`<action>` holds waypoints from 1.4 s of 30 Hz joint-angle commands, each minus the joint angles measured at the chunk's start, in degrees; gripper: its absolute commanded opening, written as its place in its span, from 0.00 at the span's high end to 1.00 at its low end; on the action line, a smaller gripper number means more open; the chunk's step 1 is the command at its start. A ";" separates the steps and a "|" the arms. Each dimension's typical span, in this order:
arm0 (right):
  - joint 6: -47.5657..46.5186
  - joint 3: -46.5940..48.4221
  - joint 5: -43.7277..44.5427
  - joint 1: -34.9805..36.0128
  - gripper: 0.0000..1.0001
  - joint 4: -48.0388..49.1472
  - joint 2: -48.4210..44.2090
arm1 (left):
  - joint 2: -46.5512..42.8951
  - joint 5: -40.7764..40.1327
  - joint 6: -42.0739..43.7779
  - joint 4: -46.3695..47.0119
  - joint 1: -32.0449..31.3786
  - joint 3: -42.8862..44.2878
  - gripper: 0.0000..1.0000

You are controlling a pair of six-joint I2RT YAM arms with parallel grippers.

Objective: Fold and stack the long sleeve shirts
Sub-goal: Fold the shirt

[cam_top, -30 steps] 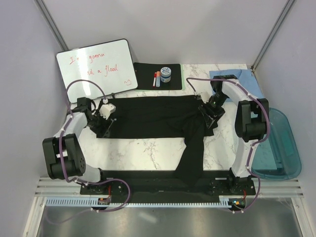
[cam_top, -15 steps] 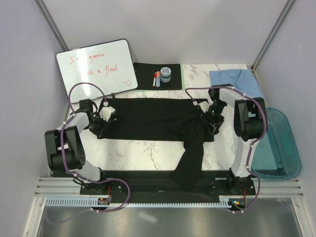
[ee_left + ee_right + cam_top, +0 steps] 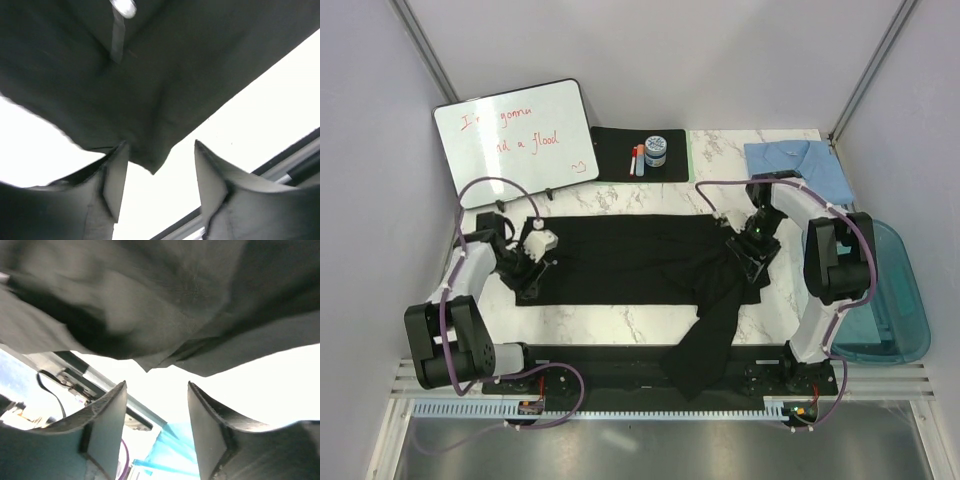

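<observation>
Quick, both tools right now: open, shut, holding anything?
Left tool: open, holding nothing; black shirt corner just ahead of it.
Right tool: open, holding nothing; shirt edge just ahead.

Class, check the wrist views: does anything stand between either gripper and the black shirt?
Nothing visible does. The left gripper and the right gripper sit open at the black shirt's opposite ends, with only bare table showing between jaws and cloth.
</observation>
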 commanded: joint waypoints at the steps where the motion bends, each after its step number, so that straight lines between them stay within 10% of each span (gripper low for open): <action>1: -3.62 9.47 -6.67 -0.10 0.40 -5.32 -4.76 | 0.71 8.12 2.37 -6.30 0.31 11.35 0.35; 10: -2.22 14.15 -8.60 2.71 0.52 -3.82 -1.16 | -5.42 21.93 2.65 -7.72 -8.71 12.95 0.30; 20: 0.33 14.23 -21.26 0.26 0.53 -5.04 -3.26 | -10.70 10.96 -28.37 19.32 -65.01 2.06 0.23; 26: -3.88 9.76 -22.05 -0.19 0.52 -6.97 -8.43 | -3.95 6.72 -34.09 31.73 -84.92 -1.99 0.14; 30: -12.57 4.41 -24.60 0.77 0.50 -9.18 -13.36 | -5.86 7.84 -41.21 34.03 -83.72 -4.98 0.16; 34: -21.63 -3.94 -24.34 7.88 0.41 -6.21 -20.82 | -21.83 18.76 -48.15 40.53 -68.98 -13.15 0.13; 42: -18.22 -15.98 -18.56 38.63 0.30 13.65 -29.37 | -36.10 14.19 -56.41 26.67 -45.24 -7.10 0.05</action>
